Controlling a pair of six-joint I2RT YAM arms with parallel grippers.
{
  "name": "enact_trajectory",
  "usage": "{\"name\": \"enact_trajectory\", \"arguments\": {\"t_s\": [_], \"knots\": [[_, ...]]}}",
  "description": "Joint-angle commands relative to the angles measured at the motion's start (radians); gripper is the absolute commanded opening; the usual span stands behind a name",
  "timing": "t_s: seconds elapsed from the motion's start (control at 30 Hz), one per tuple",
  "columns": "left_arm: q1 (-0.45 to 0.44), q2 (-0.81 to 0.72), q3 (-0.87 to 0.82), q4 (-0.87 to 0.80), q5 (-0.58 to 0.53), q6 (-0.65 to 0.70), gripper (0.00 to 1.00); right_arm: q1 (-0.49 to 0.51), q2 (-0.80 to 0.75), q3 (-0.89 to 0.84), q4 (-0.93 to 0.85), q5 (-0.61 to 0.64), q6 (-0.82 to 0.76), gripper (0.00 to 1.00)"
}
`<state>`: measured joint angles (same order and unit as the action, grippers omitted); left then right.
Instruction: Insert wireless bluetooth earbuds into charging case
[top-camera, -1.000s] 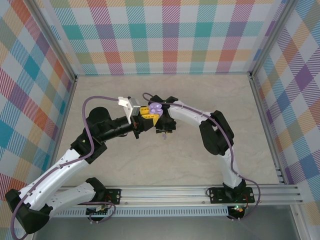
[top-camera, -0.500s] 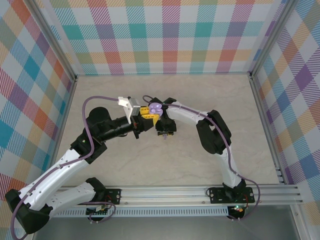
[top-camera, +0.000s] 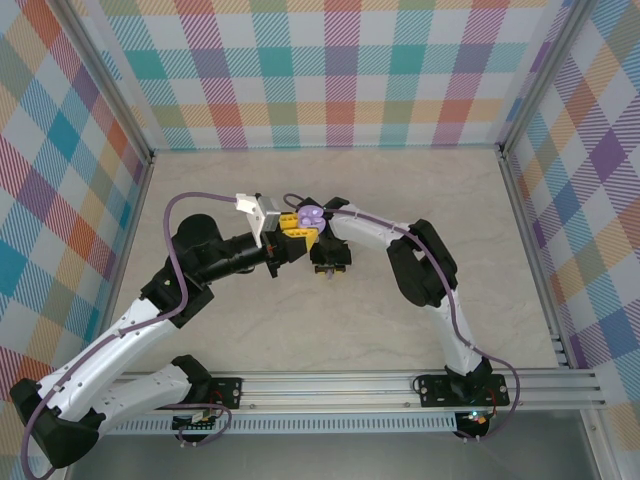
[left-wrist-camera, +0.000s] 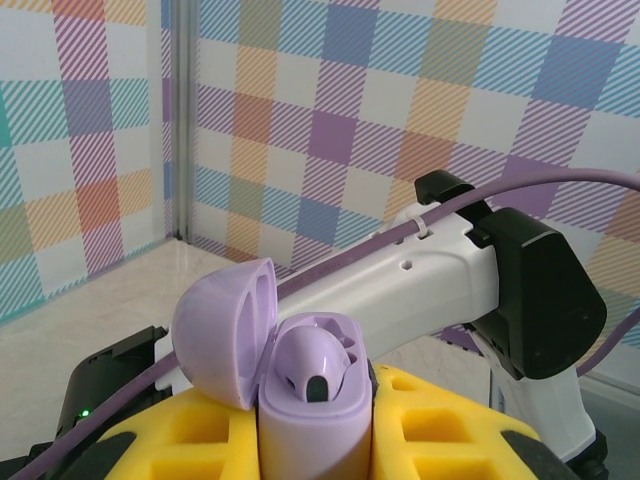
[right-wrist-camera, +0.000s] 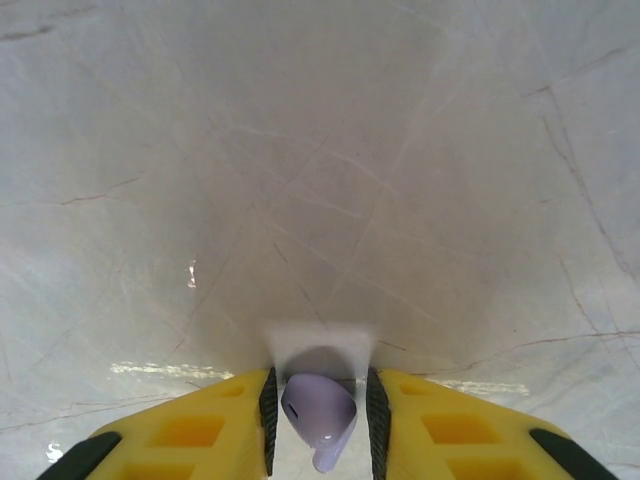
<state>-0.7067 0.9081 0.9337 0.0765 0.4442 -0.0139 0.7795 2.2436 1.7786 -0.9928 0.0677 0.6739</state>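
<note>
Looking down from the top camera, you see the left arm run up from the near left corner and bend right toward the middle of the table (top-camera: 400, 190). There the left gripper (top-camera: 297, 226) is clamped on the case (top-camera: 311, 214), a small lilac shape. The right arm rises from its base, folds at the elbow and reaches left. The right gripper (top-camera: 330, 266) points downward just beside the case.

In the left wrist view, your left gripper's yellow fingers (left-wrist-camera: 440, 430) squeeze the case (left-wrist-camera: 315, 430) from both sides and hold it upright. Its lid (left-wrist-camera: 225, 330) is hinged open and tilts to the left. The inside is paler lilac, with a rounded form bearing a dark slot; you cannot tell whether that is a seated earbud. The right arm's white link (left-wrist-camera: 400, 290) and a purple cable (left-wrist-camera: 560, 185) pass behind.

In the right wrist view, your right gripper (right-wrist-camera: 320, 400) has one earbud (right-wrist-camera: 318, 408) between its open black pads (right-wrist-camera: 268, 410), not yet gripped. It is glossy lilac, with the pale veined table beyond it.
</note>
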Motion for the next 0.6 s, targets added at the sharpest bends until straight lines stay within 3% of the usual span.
{"name": "enact_trajectory", "arguments": {"t_s": [0.0, 0.57], "knots": [[-0.016, -0.023, 0.002, 0.011, 0.004, -0.004, 0.06, 0.009, 0.034, 0.023, -0.026, -0.011, 0.016, 0.3], [-0.015, -0.026, -0.003, 0.008, 0.001, -0.005, 0.06, 0.012, 0.007, -0.02, 0.011, 0.039, 0.015, 0.2]]}}
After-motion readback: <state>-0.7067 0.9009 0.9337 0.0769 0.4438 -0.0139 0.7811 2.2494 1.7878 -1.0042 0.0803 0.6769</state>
